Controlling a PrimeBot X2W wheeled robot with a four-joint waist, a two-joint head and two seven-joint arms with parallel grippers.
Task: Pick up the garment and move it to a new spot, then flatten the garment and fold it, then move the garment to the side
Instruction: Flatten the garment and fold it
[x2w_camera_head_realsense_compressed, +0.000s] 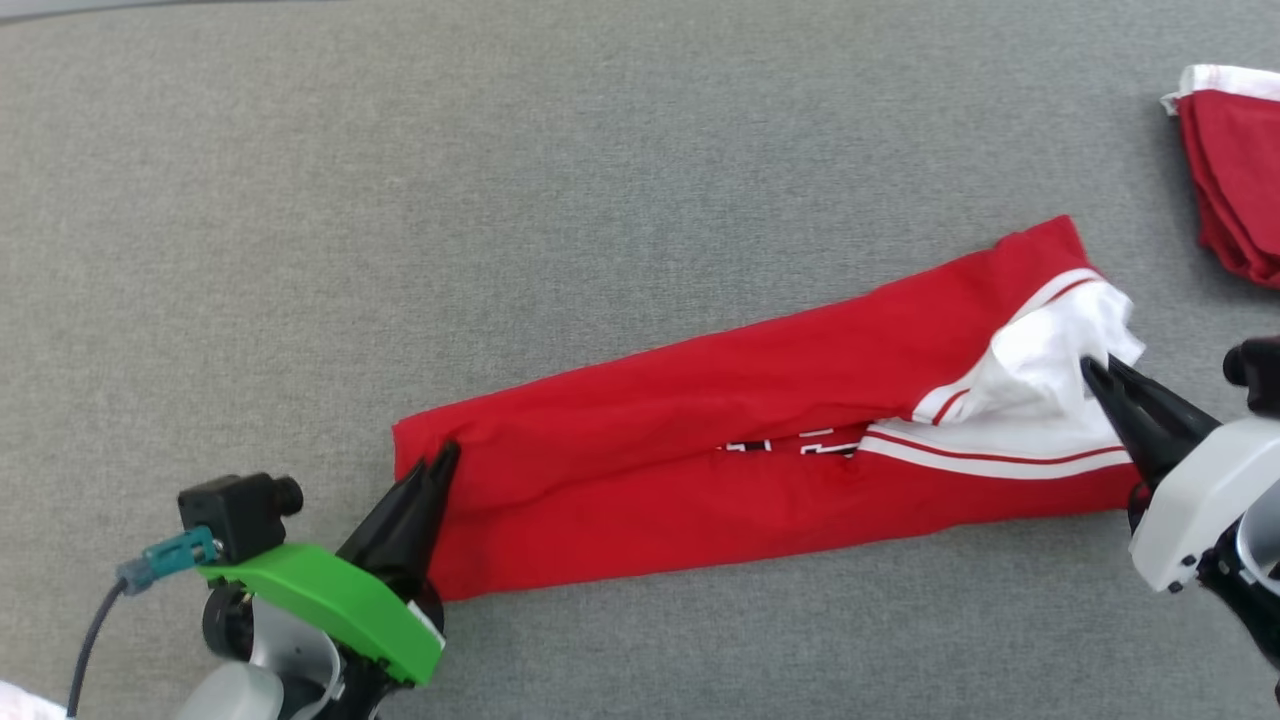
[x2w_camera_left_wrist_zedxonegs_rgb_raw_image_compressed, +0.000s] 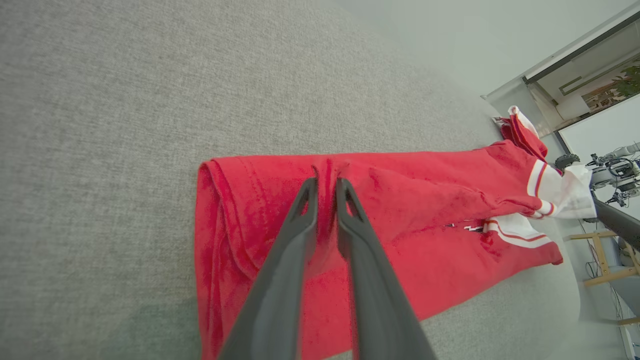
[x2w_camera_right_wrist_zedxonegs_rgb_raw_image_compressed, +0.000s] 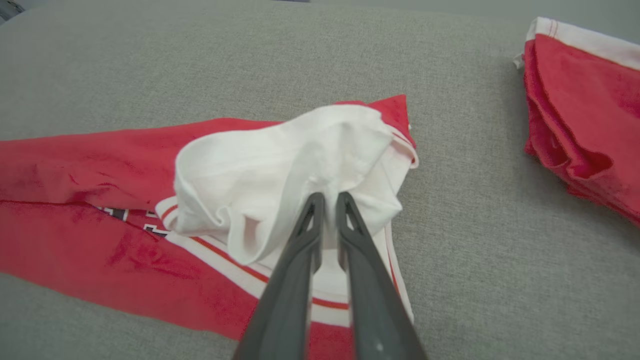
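We record a long, folded red cloth garment (x2w_camera_head_realsense_compressed: 700, 430) with a white striped end lying across the grey fabric-covered desk (x2w_camera_head_realsense_compressed: 400, 200). Our left end effector (x2w_camera_head_realsense_compressed: 445, 458) pinches a ridge of red cloth at its left end, and our right end effector (x2w_camera_head_realsense_compressed: 1092, 368) pinches the bunched white fabric at the other end. Another folded red-and-white cloth (x2w_camera_head_realsense_compressed: 1235, 160) lies well apart, far right.

Left of the right pincer (x2w_camera_head_realsense_compressed: 1095, 365), the garment (x2w_camera_head_realsense_compressed: 700, 420) partly hides its print (x2w_camera_head_realsense_compressed: 790, 445). Beyond, another red cloth (x2w_camera_head_realsense_compressed: 1235, 170) is cut off.
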